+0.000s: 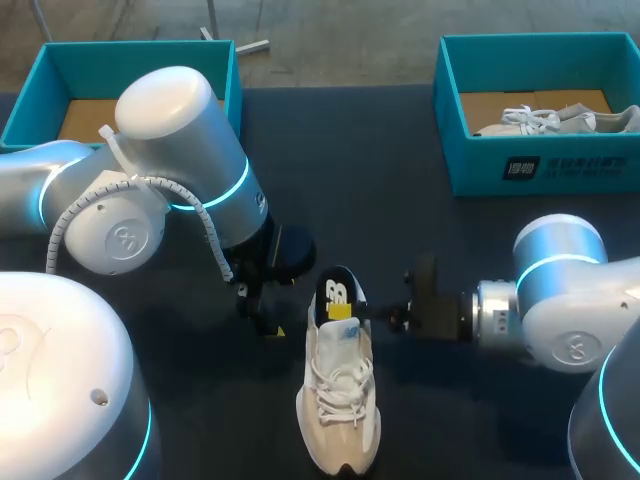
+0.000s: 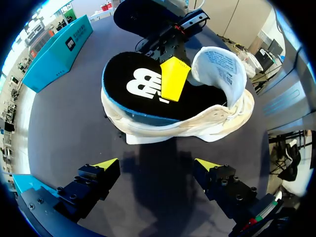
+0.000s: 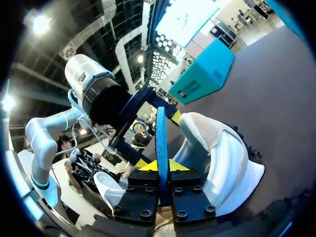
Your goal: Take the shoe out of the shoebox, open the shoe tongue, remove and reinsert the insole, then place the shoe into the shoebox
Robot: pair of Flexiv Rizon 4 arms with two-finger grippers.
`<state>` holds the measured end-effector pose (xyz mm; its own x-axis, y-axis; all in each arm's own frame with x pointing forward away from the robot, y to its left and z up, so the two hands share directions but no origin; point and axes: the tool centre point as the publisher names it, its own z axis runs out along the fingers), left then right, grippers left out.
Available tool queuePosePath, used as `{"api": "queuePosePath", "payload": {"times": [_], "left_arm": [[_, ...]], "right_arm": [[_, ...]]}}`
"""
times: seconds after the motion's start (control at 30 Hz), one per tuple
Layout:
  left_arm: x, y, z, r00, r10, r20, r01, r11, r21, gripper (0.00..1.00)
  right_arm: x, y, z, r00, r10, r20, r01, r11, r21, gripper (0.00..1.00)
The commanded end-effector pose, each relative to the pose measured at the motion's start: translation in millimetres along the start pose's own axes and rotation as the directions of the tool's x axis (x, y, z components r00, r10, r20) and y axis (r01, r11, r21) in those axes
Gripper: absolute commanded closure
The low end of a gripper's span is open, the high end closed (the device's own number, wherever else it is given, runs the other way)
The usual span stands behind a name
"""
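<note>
One shoebox holds a shoe (pale, laced); right hand pinches the insole, left hand spread wide, holding nothing

The mouth of the shoe is blocked by the tilted-up insole pinched in the right gripper, its left flank is crowded by the left gripper with fingers spread, and bare table is left beyond its heel between the left shoebox and the right shoebox.

Shoe, insole sticking from it, lies on table between both jaws; shoebox behind.
</note>
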<state>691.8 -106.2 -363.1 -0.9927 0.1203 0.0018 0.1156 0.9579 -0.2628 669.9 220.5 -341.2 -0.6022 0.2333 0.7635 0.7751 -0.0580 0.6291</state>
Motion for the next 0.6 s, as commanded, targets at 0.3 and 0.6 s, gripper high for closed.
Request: {"api": "queuePosePath", "payload": {"times": [0.3, 0.6], "left_arm": [[0.4, -0.2, 0.6, 1.0, -0.001, 0.002, 0.001, 1.0, -0.002, 0.0], [0.4, -0.2, 0.6, 1.0, -0.001, 0.002, 0.001, 1.0, -0.002, 0.0]], "right_arm": [[11.7, 8.0, -9.9, 0.995, -0.099, 0.003, 0.099, 0.993, -0.058, 0.56], [11.6, 20.6, -9.7, 0.99, -0.139, 0.006, 0.139, 0.986, -0.092, 0.58]]}}
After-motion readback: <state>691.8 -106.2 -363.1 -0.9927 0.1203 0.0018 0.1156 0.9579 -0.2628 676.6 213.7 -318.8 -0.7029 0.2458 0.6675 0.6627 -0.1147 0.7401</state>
